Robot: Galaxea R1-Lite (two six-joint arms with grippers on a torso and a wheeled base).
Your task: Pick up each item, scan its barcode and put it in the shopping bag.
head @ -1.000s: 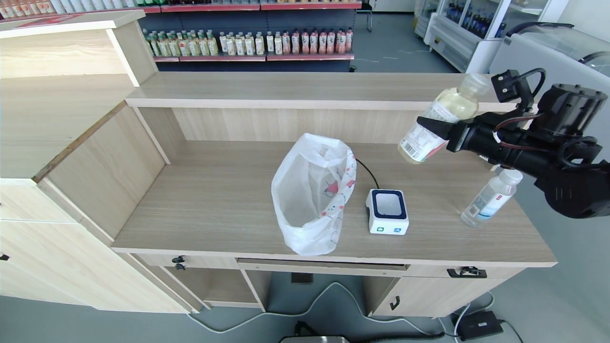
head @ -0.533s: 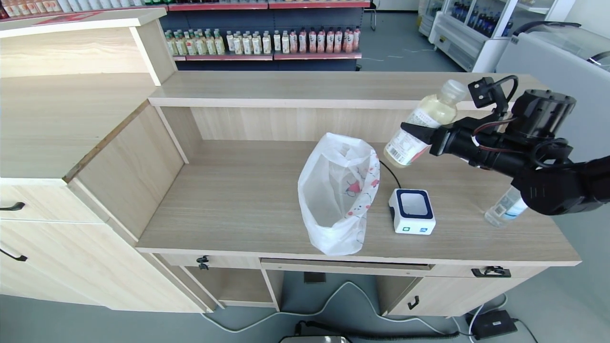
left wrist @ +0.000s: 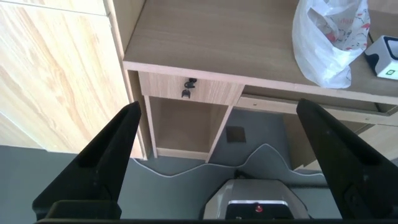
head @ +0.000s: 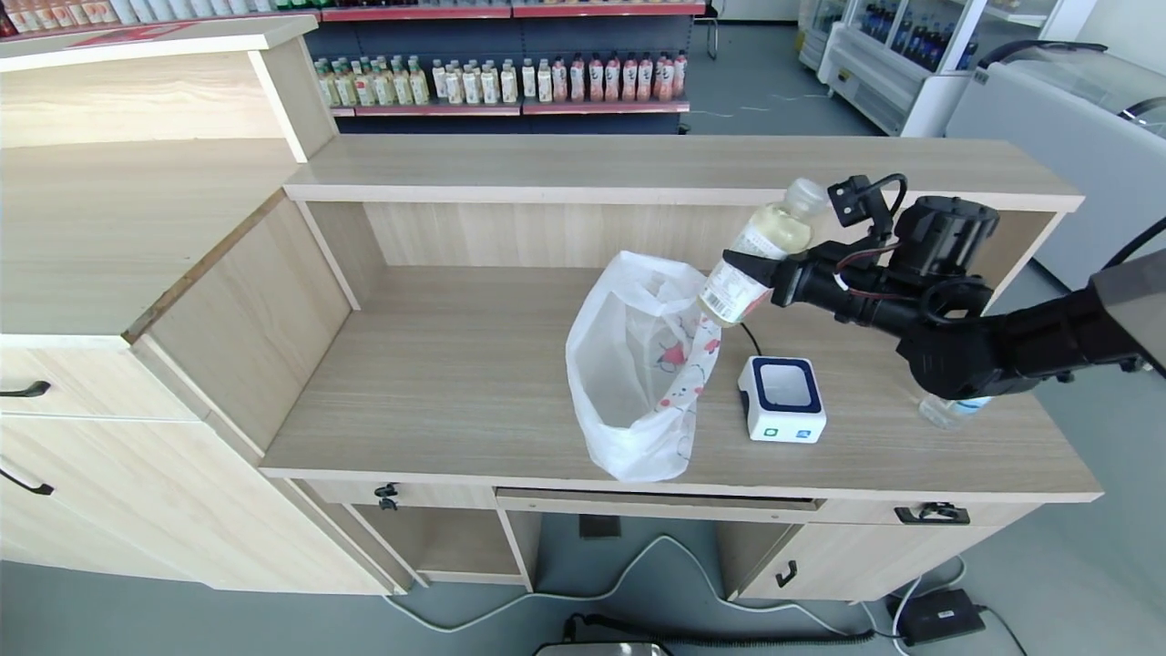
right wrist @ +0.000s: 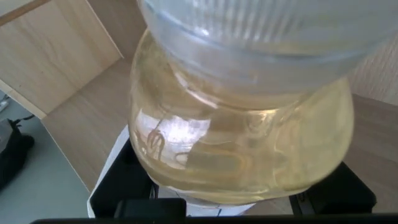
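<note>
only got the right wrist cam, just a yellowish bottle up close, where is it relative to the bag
observer: The bottle is tilted in the right gripper, and in the head view its base meets the right rim of the open shopping bag.
operator: and the scanner
observer: The scanner sits on the counter just right of the bag, window facing up.

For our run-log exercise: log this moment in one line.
right jaws shut on bottle | bottle tilted, base by shopping bag rim | scanner beside bag | left jaws open
</note>
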